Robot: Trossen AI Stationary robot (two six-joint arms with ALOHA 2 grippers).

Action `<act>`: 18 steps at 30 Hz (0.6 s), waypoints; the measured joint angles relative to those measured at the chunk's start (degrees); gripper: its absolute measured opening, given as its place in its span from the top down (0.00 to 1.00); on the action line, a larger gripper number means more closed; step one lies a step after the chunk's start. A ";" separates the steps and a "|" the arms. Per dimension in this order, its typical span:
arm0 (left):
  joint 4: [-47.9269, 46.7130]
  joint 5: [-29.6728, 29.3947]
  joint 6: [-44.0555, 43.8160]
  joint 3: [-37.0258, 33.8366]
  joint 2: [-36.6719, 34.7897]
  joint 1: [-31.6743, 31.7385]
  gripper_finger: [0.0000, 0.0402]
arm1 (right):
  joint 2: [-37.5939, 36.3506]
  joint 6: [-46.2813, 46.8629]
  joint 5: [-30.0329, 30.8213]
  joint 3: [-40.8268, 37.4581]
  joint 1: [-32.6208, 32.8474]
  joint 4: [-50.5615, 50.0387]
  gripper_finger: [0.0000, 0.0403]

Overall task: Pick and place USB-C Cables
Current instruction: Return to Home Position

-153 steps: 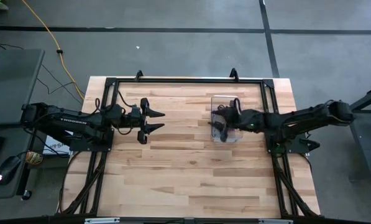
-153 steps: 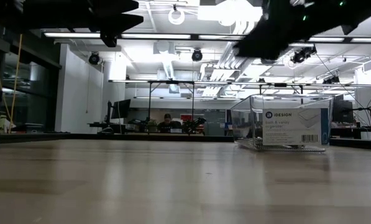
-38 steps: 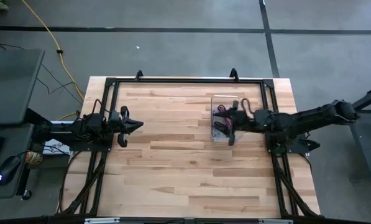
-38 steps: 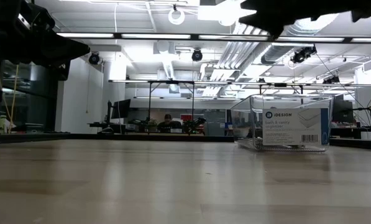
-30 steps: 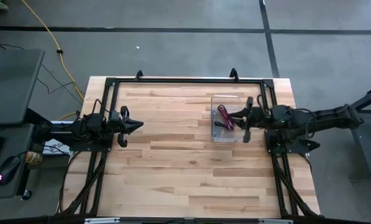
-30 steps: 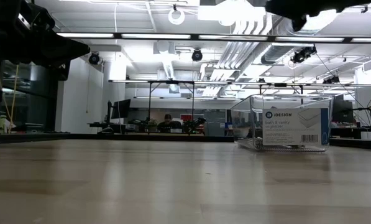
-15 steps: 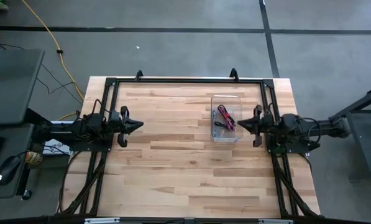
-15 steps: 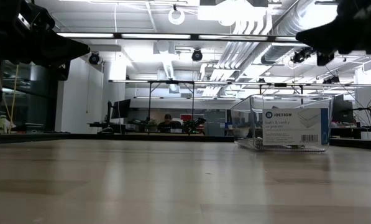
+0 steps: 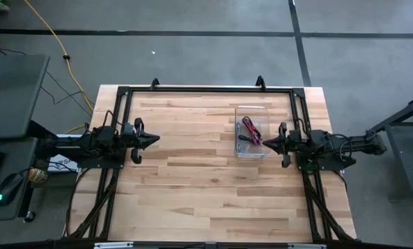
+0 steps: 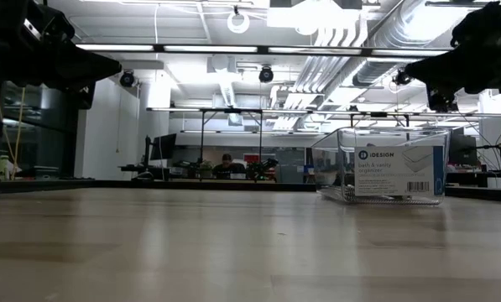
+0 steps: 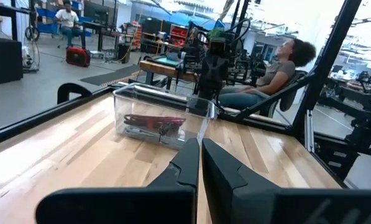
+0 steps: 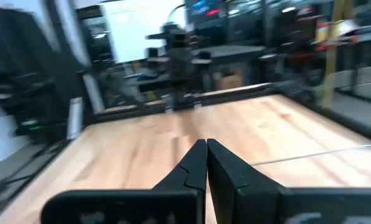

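**Cables in the clear box, both grippers closed and empty**

The wooden table (image 9: 206, 200) fills the middle of the high view, ringed by a black metal frame (image 9: 206, 90) whose rails run along its far edge and down both sides. To the left of the table stands a grey desk (image 9: 12, 76), and a yellow cord (image 9: 50, 34) trails over the floor past the table's far left corner.

The left arm lies folded at the left side of the table. The left gripper (image 9: 151, 139) points toward the middle, well apart from everything on the wood, with its fingers (image 11: 188, 163) pressed together on nothing. The right arm lies folded at the right side. The right gripper (image 9: 267, 144) sits just beside the box's right wall without touching it, and its fingers (image 12: 197, 163) also meet with nothing between them.

The clear plastic box (image 9: 238, 131) stands right of centre on the table, and a printed label faces the low camera. In the left wrist view it stands directly between the left gripper and the right arm.

The USB-C cables (image 9: 250, 131) lie inside the box on its floor: a magenta-red bundle (image 11: 151, 121) on top, with darker and paler strands beneath it.

Beyond the table a person (image 11: 284, 62) sits back in a chair, and another person (image 10: 226, 161) sits far off in the room.
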 joint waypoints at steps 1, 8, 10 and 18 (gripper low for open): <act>-0.04 0.00 0.02 0.00 0.00 0.00 1.00 | 0.00 0.33 -1.82 0.00 0.00 -0.17 1.00; -0.02 0.01 0.02 0.00 0.00 0.00 1.00 | 0.00 -0.62 -6.22 0.00 0.02 -0.95 1.00; -0.02 0.02 0.02 0.00 0.00 0.00 1.00 | 0.11 -2.88 -6.30 -0.02 0.02 -0.97 1.00; -0.02 0.01 0.01 0.00 0.00 0.00 1.00 | 0.17 -6.14 -6.31 -0.02 0.02 -1.01 1.00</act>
